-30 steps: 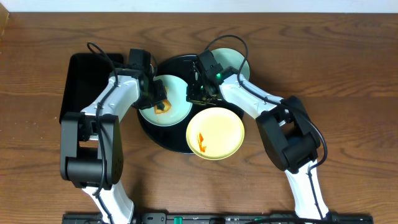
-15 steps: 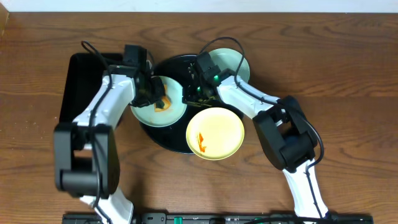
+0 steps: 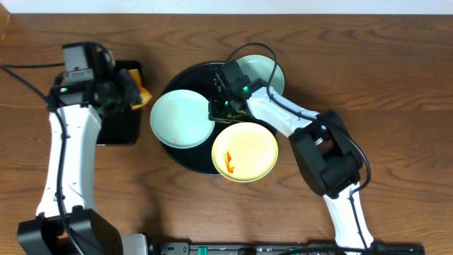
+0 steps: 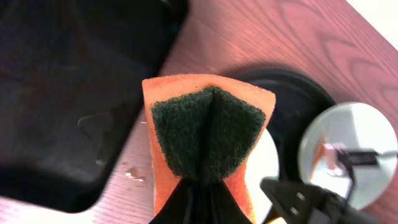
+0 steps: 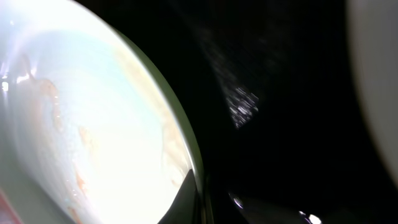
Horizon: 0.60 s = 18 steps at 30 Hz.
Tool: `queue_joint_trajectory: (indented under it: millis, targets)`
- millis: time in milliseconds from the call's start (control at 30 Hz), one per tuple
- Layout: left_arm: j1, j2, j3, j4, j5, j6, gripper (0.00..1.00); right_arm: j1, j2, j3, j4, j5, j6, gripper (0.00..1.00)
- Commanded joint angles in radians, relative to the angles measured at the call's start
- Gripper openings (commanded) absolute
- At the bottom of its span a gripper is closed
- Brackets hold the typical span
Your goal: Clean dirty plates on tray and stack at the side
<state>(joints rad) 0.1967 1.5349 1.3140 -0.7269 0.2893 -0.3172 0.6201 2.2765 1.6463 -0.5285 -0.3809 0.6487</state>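
From overhead you have three plates, all on or overlapping the round tray (image 3: 180,157), which sits mid-table (image 3: 396,85) toward the far edge. There are two blue-green plates and one yellow.

- The left blue-green plate (image 3: 180,119) lies over the tray's left side, and its face looks clean.
- The far blue-green plate (image 3: 265,71) overhangs the tray's far right rim and is partly hidden by the arm.
- The yellow plate (image 3: 248,150) overlaps the near rim and carries an orange smear.

There are two trays. The second is a rectangular tray (image 3: 117,127) toward the far left corner. Your left gripper (image 3: 131,93) hangs over it, clamped on one orange sponge (image 3: 144,93). Your right gripper (image 3: 218,108) sits at the right rim of the left plate.

On the left wrist view, the left gripper (image 4: 202,186) pinches the sponge (image 4: 208,137) so it folds, with the dark green scouring face toward the camera. The rectangular tray (image 4: 62,93) shows on the left and the round tray (image 4: 292,87) on the right.

On the right wrist view, the right gripper (image 5: 200,199) meets the rim of the left blue-green plate (image 5: 93,124). The plate is glare-washed, with faint orange streaks. The jaws are shut.
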Motion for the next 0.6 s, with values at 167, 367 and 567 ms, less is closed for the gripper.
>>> queue_joint_trajectory:
  millis: [167,367,567]
  targets:
    - [0.085,0.037,0.014,-0.002,0.009,0.006,0.07,0.026,-0.122,-0.03,-0.073,0.311,-0.09,0.01]
    - [0.091,0.054,0.014,0.009,0.009,0.006,0.07,0.029,-0.195,-0.03,-0.119,0.461,-0.128,0.01]
    - [0.091,0.063,0.014,0.013,0.005,0.006,0.07,0.029,-0.253,-0.03,-0.119,0.533,-0.161,0.01]
